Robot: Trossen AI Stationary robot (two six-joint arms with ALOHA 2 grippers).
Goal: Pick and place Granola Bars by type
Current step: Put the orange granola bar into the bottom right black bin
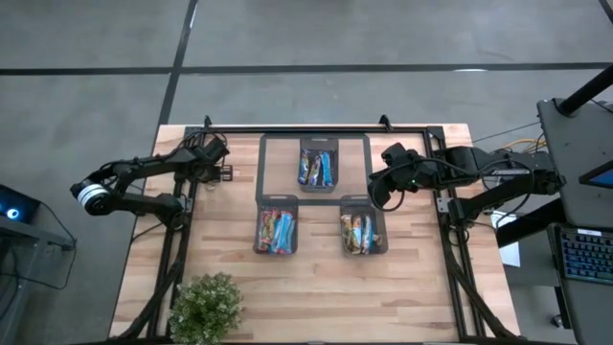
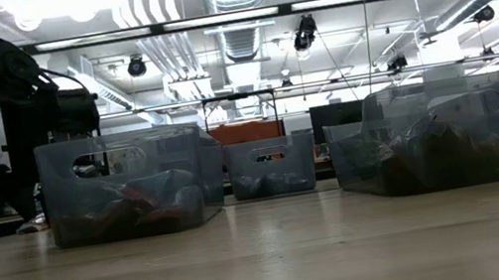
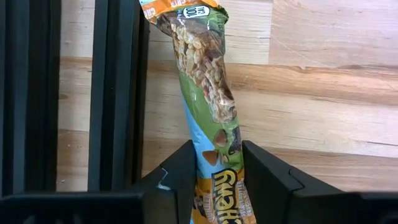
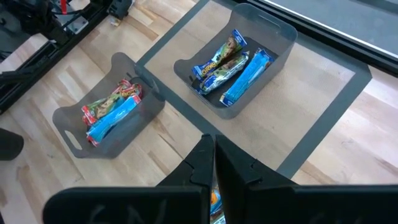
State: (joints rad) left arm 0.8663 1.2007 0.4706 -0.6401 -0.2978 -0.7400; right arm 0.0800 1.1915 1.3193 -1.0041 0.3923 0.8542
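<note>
Left gripper (image 3: 214,171) at the upper left of the table in the high view, beside the black frame rail (image 3: 115,93) — fingers (image 3: 180,171) closed in against both sides of a granola bar (image 3: 208,93). In the left wrist view, bar wrapper green, light blue and orange, with a photo of oats and the word "Chewy" low between the fingers; far end of the bar reaching up toward the top edge of the frame, over bare wooden table (image 3: 336,93). Whether the bar lies on the wood or hangs just above it cannot be told.

Right gripper (image 4: 214,165) right of centre in the high view, near the upper right of the table, above the right front bin (image 1: 363,232) — fingers (image 4: 202,162) pressed together, nothing seen between them. A scrap of orange and blue wrapper just visible under the fingers at the bottom of the right wrist view.

Three translucent grey bins across the middle of the table:
- back bin (image 1: 318,165), upper centre of the high view, inside a dark rectangular mat outline (image 1: 264,168), holding blue-wrapped bars (image 4: 233,62)
- left front bin (image 1: 276,230), lower left of the group, holding red-and-blue bars (image 4: 112,109)
- right front bin, lower right of the group, holding brownish-gold bars (image 1: 358,233)

Small potted plant (image 1: 205,307) at the lower left corner of the table in the high view.
</note>
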